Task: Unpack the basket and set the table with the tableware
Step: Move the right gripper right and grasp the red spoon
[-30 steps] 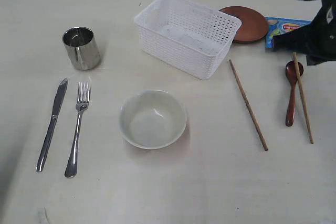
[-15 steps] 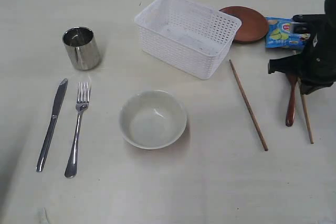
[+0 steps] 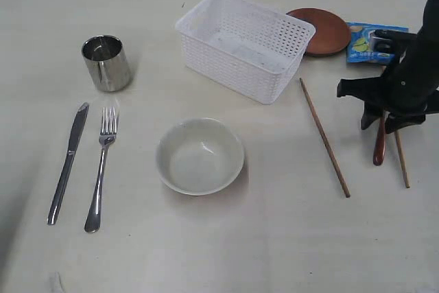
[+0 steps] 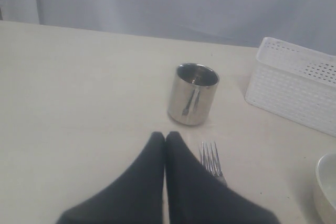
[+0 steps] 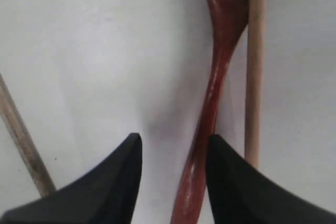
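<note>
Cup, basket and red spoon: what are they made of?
The cup looks like polished metal, probably steel: silvery, with mirror reflections. The basket looks like matte white plastic, its walls a moulded grid of tiny holes. The spoon is glossy dark red, maybe lacquered wood or plastic; I cannot tell which.

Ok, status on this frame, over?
Left claw shut, parked by the fork. Right claw open, low over the red spoon. One chopstick lies across the spoon's bowl, crowding the pick.
</note>
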### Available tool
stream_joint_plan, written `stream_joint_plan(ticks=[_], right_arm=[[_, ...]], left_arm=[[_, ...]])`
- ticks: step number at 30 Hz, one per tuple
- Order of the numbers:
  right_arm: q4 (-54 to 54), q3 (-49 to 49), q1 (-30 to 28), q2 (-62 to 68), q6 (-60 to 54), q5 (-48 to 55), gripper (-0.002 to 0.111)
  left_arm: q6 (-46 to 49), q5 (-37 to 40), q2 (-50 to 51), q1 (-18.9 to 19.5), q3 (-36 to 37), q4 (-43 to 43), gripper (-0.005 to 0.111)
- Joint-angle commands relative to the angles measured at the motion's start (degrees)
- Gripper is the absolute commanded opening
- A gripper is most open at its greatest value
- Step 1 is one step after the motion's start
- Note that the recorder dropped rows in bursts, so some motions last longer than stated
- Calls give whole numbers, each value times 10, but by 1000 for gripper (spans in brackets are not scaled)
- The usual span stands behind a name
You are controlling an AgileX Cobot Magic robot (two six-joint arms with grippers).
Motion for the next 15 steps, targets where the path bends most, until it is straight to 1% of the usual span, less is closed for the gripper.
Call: stream_joint_plan(ticks=[1, 15], right_arm=[[0, -7, -4, 1, 7, -6, 40], [-4, -7, -4, 17, 9, -8, 40]], left_arm=[[0, -5, -2, 1, 2, -2, 0], [0, -5, -2, 1, 2, -2, 0]])
